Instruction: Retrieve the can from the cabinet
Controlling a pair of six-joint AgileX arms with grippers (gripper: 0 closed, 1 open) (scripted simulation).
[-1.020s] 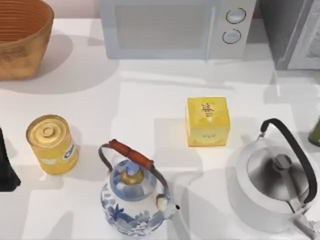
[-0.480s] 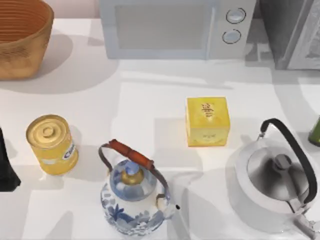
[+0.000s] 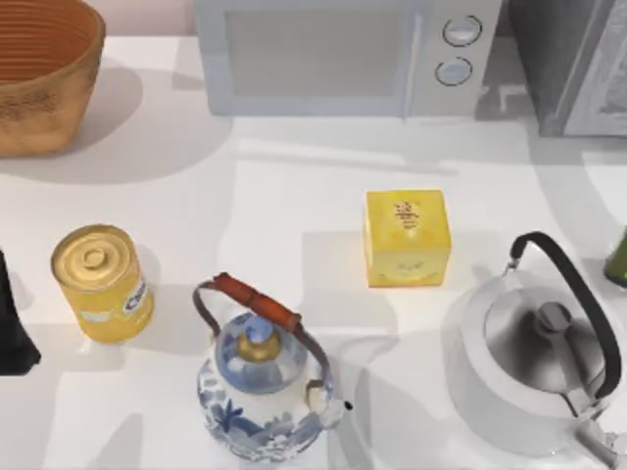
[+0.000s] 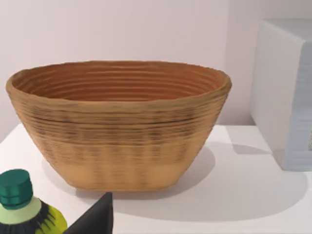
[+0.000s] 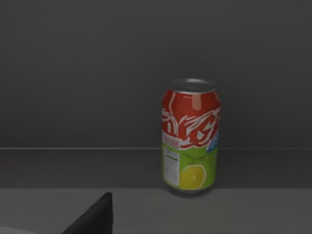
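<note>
At the top view's far right corner stands the dark-grey cabinet (image 3: 573,64). Inside it, upright on the grey floor near the back wall, is a red-and-green lemon-printed can (image 5: 190,135), apparently untouched. Whether either gripper's fingers are spread I cannot tell. Everything rests on a white table (image 3: 294,196).

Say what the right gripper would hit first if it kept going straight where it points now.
Probably the can, standing upright inside the dark cabinet; it sits a little off the view's centre, so the gripper might pass beside it and meet the cabinet's back wall instead. Depth is unclear.
</note>
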